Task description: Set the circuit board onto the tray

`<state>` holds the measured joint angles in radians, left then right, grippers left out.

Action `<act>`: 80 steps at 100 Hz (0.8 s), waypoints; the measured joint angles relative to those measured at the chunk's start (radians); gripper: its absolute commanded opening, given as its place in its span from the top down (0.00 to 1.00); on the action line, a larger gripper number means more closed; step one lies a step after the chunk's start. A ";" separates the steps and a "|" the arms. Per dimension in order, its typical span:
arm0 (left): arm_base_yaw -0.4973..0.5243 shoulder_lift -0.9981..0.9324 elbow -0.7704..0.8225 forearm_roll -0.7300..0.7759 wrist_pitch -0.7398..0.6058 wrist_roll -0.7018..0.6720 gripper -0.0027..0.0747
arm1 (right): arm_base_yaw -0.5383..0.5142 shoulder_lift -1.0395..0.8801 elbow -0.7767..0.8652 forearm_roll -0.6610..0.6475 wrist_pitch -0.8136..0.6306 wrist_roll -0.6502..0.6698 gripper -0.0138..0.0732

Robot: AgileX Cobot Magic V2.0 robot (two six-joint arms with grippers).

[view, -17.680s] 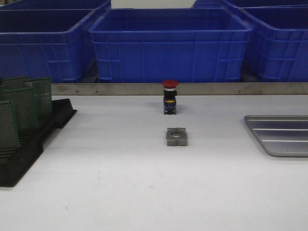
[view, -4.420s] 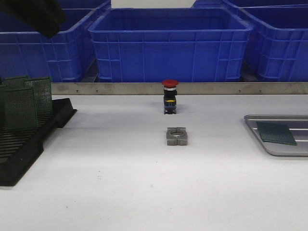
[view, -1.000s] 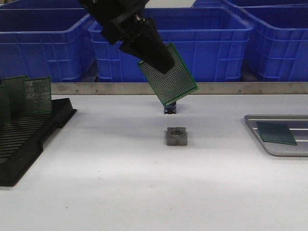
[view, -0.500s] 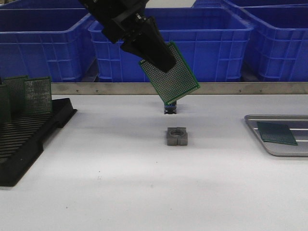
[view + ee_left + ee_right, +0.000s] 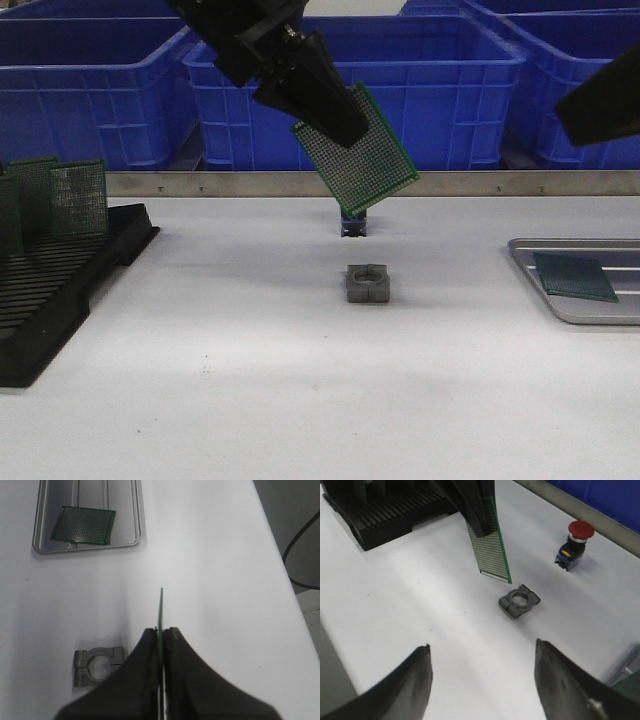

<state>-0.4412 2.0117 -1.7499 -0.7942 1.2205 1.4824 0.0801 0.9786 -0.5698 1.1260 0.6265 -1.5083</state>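
Note:
My left gripper (image 5: 335, 125) is shut on a green perforated circuit board (image 5: 365, 160) and holds it tilted, high above the table's middle. The left wrist view shows that board edge-on (image 5: 161, 607) between the shut fingers. It also shows in the right wrist view (image 5: 492, 555). The silver-grey tray (image 5: 535, 262) lies at the right edge with another green board (image 5: 573, 277) flat in it; both show in the left wrist view, tray (image 5: 137, 530) and board (image 5: 84, 525). My right gripper (image 5: 482, 647) is open and empty above the table; part of the right arm (image 5: 600, 105) shows at the upper right.
A grey metal clamp block (image 5: 368, 283) lies mid-table below the held board. A red-capped push button (image 5: 574, 545) stands behind it. A black slotted rack (image 5: 60, 290) with upright green boards (image 5: 78, 198) is at the left. Blue bins (image 5: 450, 90) line the back.
The left gripper with the board has moved far to the right. Part of the right arm has come into the front view at the upper right.

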 measured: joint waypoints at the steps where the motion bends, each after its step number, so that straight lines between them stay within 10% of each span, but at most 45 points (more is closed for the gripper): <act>1: 0.000 0.000 0.000 0.000 0.000 0.000 0.99 | -0.001 0.014 -0.003 0.005 0.000 -0.007 0.31; 80: 0.000 0.000 0.000 0.000 0.000 0.000 0.99 | 0.149 0.647 -0.393 0.163 0.017 -0.227 0.34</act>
<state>-0.4412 2.0117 -1.7499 -0.7942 1.2205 1.4824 0.2288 1.6256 -0.9624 1.2891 0.6436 -1.7355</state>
